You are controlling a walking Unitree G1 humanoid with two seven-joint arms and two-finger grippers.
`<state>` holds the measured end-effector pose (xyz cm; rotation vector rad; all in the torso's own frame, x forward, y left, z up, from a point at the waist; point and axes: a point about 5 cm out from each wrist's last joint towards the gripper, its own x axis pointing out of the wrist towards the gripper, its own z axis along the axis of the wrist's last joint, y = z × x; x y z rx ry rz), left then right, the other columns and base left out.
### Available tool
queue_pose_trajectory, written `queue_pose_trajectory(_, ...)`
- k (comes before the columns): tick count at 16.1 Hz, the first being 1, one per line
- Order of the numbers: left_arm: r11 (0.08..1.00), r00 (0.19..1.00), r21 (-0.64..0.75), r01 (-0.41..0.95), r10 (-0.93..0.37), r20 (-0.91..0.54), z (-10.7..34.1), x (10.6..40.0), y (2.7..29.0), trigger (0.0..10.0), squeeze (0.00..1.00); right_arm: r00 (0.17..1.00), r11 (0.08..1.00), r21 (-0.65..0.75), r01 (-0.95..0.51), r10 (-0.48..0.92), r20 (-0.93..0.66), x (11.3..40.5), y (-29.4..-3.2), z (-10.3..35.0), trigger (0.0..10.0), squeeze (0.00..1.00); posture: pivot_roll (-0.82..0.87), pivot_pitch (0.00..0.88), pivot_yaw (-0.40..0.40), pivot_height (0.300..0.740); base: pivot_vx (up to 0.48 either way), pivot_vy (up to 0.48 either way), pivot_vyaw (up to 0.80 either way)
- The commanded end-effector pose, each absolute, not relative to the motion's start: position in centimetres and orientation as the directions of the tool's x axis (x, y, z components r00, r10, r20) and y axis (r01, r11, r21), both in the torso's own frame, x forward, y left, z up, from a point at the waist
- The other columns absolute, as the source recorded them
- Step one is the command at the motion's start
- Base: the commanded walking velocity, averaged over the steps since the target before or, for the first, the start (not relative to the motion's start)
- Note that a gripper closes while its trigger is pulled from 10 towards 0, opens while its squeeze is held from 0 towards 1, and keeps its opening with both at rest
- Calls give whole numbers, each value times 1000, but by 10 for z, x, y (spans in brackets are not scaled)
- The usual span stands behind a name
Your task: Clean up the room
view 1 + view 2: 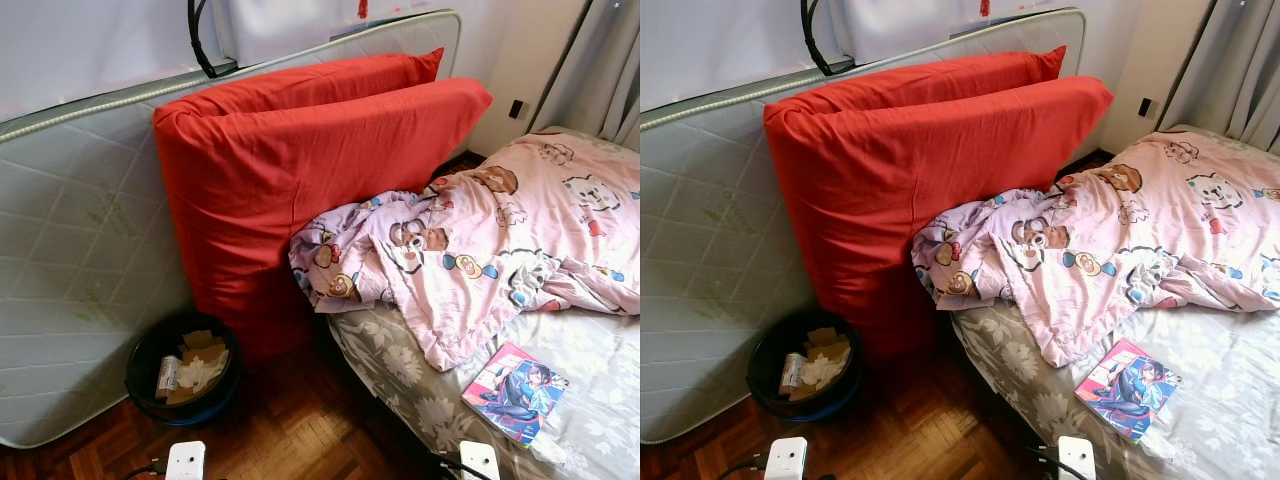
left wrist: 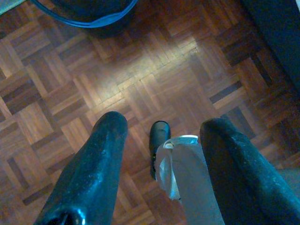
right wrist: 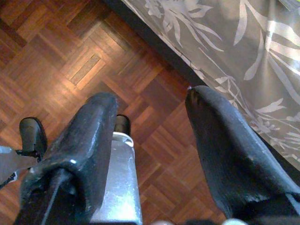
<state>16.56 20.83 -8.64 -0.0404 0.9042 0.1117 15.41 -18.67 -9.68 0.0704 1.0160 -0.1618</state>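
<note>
A colourful comic book [image 1: 513,391] lies on the bed's grey flowered sheet [image 1: 400,370] near its front edge. A crumpled pink cartoon blanket [image 1: 480,240] is bunched across the bed. A black bin [image 1: 184,369] with a blue rim holds cardboard and paper scraps on the parquet floor beside the bed. My left gripper [image 2: 161,131] hangs open over the floor, the bin's rim [image 2: 89,18] just ahead of it. My right gripper [image 3: 150,103] hangs open beside the bed's edge [image 3: 225,70], nothing between its fingers.
A big folded red mattress leans against a white mattress [image 1: 80,250] that stands on its side along the wall. A grey curtain [image 1: 610,60] hangs at the far right. Bare parquet [image 1: 290,430] lies between bin and bed.
</note>
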Motion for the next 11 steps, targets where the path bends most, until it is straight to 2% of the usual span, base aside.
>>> queue_pose_trajectory(1, 1000, 637, 10, -10, 14, -771, -80, 181, 204, 10000, 0, 623, 976, 149, 158, 18, -782, 175, -177, -87, 10000, 0, -19, 0, 10, 740, 0, 0, 0)
queue_pose_trajectory(11, 1000, 657, 14, -19, 23, -754, -76, 188, 208, 10000, 0, 643, 969, 174, 174, 22, -766, 177, -177, -86, 10000, 0, -10, 0, 10, 740, 0, 0, 0)
